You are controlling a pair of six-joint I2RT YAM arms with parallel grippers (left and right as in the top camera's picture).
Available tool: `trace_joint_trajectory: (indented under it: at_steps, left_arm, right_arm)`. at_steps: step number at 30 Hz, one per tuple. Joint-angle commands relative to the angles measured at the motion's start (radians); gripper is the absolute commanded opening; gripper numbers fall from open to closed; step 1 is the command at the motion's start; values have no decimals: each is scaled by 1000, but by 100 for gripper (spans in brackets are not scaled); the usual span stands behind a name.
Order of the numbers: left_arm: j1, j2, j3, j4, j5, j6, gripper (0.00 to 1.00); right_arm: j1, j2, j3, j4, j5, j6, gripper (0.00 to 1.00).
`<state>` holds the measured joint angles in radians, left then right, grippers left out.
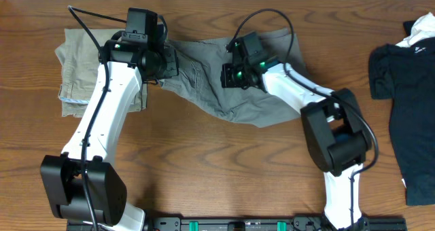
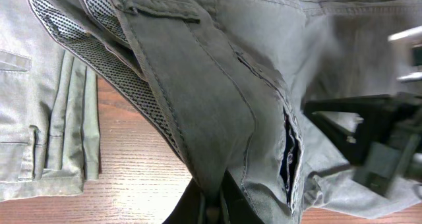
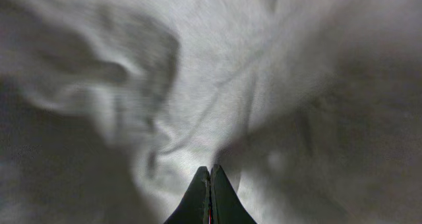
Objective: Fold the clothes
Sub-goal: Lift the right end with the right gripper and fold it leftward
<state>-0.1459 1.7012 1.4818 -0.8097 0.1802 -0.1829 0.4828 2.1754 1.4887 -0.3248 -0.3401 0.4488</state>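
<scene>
Grey shorts (image 1: pixel 224 88) lie bunched at the worktop's (image 1: pixel 217 180) far side, touching the folded khaki trousers (image 1: pixel 75 68); left claw (image 2: pixel 212 197) clenched on a raised fold; right claw (image 3: pixel 210 181) shut but empty, moving over the cloth; I reckon the left grip is for spreading it flat.

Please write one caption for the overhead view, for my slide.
Left claw pinches the grey shorts between folded khaki trousers and a black garment.
</scene>
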Motion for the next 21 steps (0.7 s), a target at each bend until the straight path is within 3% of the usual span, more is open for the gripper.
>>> trace_joint_trajectory:
  at_steps: [1, 8, 14, 21]
  left_arm:
    - [3, -24, 24, 4, -5, 7, 6]
    - [3, -25, 24, 3, -5, 7, 6]
    - [3, -26, 24, 3, -5, 7, 6]
    - [3, -26, 24, 3, -5, 7, 6]
  right_arm:
    - [24, 37, 13, 20, 41, 14, 1]
    - [23, 40, 27, 66, 33, -14, 1]
    - [-32, 31, 156, 24, -16, -46, 1]
    - [-66, 36, 176, 32, 44, -50, 1]
